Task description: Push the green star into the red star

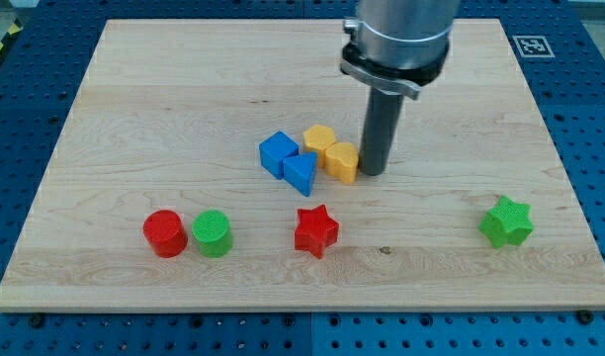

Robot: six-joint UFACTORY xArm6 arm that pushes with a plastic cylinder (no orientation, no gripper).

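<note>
The green star (506, 222) lies near the view's right edge, low on the wooden board (164, 109). The red star (315, 230) lies at the lower middle, far to the green star's left. My tip (373, 172) stands on the board at the middle, touching or almost touching the right side of a yellow block (342, 161). It is above and to the right of the red star, and well up and left of the green star.
A second yellow block (319, 139), a blue cube (278, 153) and a blue triangular block (302, 173) cluster left of my tip. A red cylinder (165, 233) and a green cylinder (213, 233) stand at the lower left.
</note>
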